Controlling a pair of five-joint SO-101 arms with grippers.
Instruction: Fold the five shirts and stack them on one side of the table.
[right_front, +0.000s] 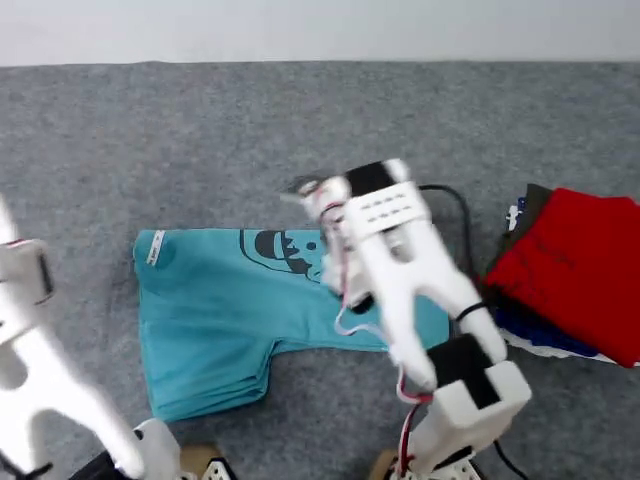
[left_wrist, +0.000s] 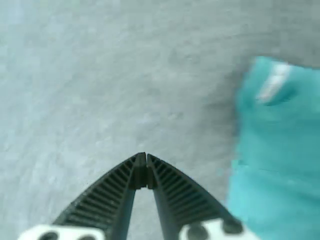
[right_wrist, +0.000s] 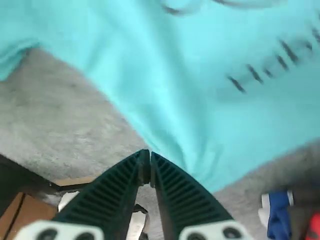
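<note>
A teal shirt (right_front: 230, 310) with a dark print lies partly folded on the grey table (right_front: 300, 120), its white collar label (right_front: 156, 247) at the left end. My right gripper (right_wrist: 146, 154) is shut above the near edge of the teal shirt (right_wrist: 190, 75), its tips clear of the cloth; in the high view the right arm (right_front: 400, 280) hides it. My left gripper (left_wrist: 142, 161) is shut with nothing in it, over bare table beside the collar end of the teal shirt (left_wrist: 280, 150). The left arm (right_front: 40, 370) stands at the table's near left corner.
A stack of folded shirts (right_front: 580, 270), red on top with blue and dark ones beneath, lies at the right side of the table; its blue corner (right_wrist: 278, 220) appears in the right wrist view. The far half of the table is bare grey felt.
</note>
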